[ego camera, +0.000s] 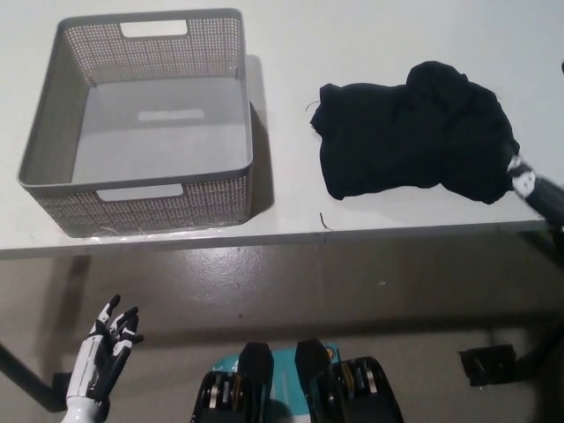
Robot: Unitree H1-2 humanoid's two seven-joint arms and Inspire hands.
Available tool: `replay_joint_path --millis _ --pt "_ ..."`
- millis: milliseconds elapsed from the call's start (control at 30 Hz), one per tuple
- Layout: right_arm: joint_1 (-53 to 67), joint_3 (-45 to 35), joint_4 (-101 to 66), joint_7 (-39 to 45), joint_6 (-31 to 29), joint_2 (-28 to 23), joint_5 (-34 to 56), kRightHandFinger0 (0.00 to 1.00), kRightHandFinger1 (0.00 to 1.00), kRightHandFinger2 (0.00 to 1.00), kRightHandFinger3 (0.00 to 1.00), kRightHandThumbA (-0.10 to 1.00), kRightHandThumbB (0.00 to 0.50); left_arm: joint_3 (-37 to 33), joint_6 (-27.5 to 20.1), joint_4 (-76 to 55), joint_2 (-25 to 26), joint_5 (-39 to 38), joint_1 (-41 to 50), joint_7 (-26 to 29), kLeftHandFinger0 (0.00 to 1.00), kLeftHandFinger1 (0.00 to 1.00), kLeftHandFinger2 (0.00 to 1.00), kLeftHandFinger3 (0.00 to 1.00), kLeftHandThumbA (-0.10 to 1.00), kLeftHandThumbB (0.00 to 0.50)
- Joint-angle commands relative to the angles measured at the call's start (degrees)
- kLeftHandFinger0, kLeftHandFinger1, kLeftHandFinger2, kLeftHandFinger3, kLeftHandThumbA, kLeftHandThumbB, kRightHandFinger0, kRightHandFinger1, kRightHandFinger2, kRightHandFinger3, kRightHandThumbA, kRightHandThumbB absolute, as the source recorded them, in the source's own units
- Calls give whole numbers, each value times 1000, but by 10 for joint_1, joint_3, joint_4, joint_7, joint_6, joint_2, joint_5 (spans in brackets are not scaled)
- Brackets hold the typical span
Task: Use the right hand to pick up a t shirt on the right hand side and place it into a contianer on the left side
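A crumpled black t-shirt (414,132) lies on the right half of the white table (291,53). An empty grey perforated basket (141,189) with handle slots stands on the left half. My black right hand (533,187) enters at the right edge, just beside the shirt's lower right corner; only a small part of it shows and its fingers cannot be made out. My white left hand (104,359) rests low at the bottom left, below the table edge, fingers apart and holding nothing.
The table's front edge (264,240) runs across the middle of the picture, with brownish floor below it. A small dark object (489,363) lies on the floor at the lower right.
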Motion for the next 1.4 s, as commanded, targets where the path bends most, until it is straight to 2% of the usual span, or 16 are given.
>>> replay_joint_path --millis 0,67,267,433,533,633,967,1033,1133,1367 --pt "-53 12 43 24 50 -21 -25 1000 1000 1000 1000 707 500 0 -35 5 11 3 -15 -3 816 897 874 1000 705 431" --pt "-71 23 77 21 50 -26 -28 1000 1000 1000 1000 698 500 -1 -39 8 12 6 -17 -2 814 896 861 1000 704 426" --pt "-117 64 184 2 50 -33 -38 1000 1000 1000 1000 788 500 -4 -42 11 14 8 -18 -3 823 908 862 1000 722 424" --pt "-135 93 241 -1 54 -31 -35 1000 1000 1000 1000 755 500 -7 -44 13 15 12 -22 -3 825 909 869 1000 722 408" --pt "-137 106 251 -2 61 -30 -37 1000 1000 1000 1000 755 500 -7 -40 10 15 10 -22 -4 820 900 870 1000 713 405" --pt "-141 124 264 -5 65 -27 -41 1000 1000 1000 1000 851 500 -8 -34 6 19 13 -22 -5 829 910 870 1000 727 414" --pt "-155 159 285 -3 79 -21 -41 1000 1000 1000 1000 861 500 -9 -29 4 18 13 -24 -5 815 917 875 1000 721 417" --pt "-157 163 288 -3 82 -20 -38 1000 1000 1000 1000 837 500 -9 -26 1 17 12 -23 -4 803 894 865 1000 713 418" --pt "-162 169 298 -6 84 -19 -38 1000 1000 1000 1000 816 500 -10 -20 -5 17 16 -23 -2 800 892 863 1000 706 393" --pt "-180 179 335 -16 74 -14 -25 1000 1000 1000 1000 875 500 -10 -16 -9 17 8 -27 -9 792 887 869 1000 702 410"
